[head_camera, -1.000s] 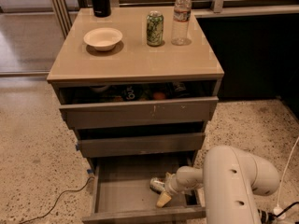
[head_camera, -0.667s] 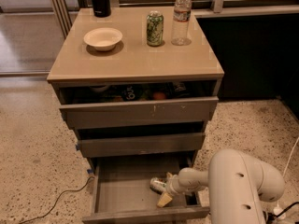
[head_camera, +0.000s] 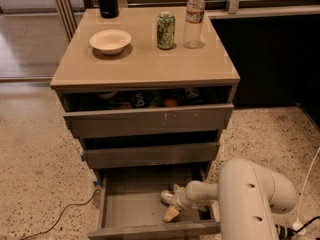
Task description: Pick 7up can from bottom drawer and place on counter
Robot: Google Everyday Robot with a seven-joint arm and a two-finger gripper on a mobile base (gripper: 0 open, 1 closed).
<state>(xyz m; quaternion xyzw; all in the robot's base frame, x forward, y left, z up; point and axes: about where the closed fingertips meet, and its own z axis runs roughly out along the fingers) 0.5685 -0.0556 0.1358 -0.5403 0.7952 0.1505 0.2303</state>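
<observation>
The bottom drawer (head_camera: pixel 131 200) is pulled out, its grey inside showing. The 7up can (head_camera: pixel 166 197), small and silvery, lies on its side at the right of the drawer floor. My gripper (head_camera: pixel 171 202) reaches into the drawer from the right and stands open around the can. One tan finger sits behind the can and the other in front of it, with a gap still showing. The counter (head_camera: pixel 145 59) is the glossy tan top of the cabinet above.
On the counter stand a white bowl (head_camera: pixel 110 40), a green-patterned can (head_camera: pixel 166 30), a clear plastic bottle (head_camera: pixel 194 19) and a black bottle (head_camera: pixel 107 0). The top drawer (head_camera: pixel 150 120) is partly open with items inside. A cable (head_camera: pixel 60 216) lies on the floor to the left.
My arm's white housing has barely moved. The can and the gripper fingers sit much where they were.
</observation>
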